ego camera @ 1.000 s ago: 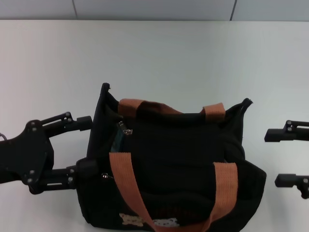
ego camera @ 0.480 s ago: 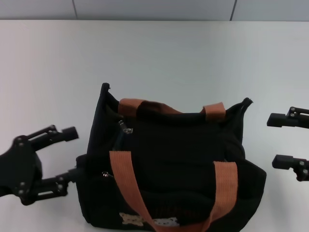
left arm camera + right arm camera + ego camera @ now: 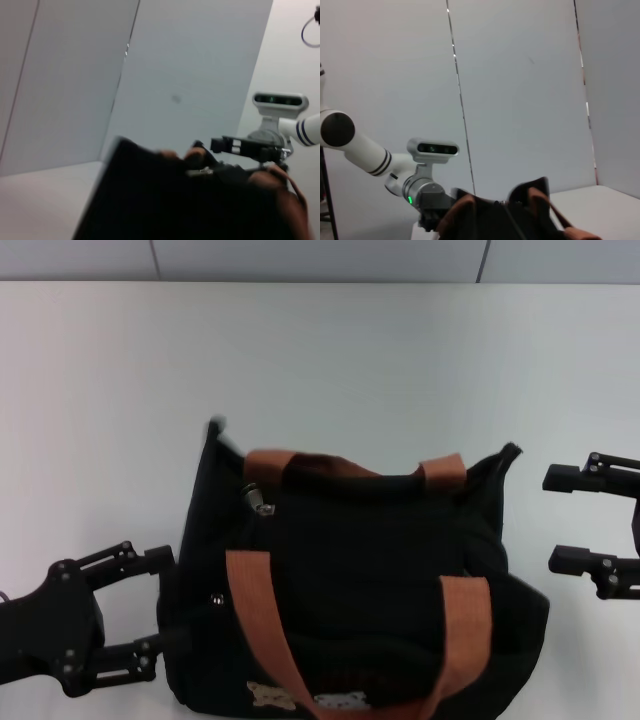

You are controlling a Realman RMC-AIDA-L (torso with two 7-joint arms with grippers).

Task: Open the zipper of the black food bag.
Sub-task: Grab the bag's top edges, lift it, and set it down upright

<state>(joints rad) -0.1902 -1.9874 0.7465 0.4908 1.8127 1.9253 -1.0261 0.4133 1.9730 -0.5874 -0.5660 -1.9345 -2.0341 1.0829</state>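
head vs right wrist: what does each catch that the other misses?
Head view only: both grippers, left gripper open against the bag's left end, right gripper open just off its right end; silver pull tab; bear patches. Right wrist view only: wall panels and the left arm's wrist camera. Both: the black food bag and its orange-brown handles.

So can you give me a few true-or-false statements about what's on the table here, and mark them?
1. The bag has orange-brown handles. True.
2. The left gripper has its jaws shut on the silver pull. False: its jaws are open at the bag's left end, and the pull is free.
3. The right gripper is open, beside the bag's right end. True.
4. The bag lies flat on its side. False: it stands upright on the table.
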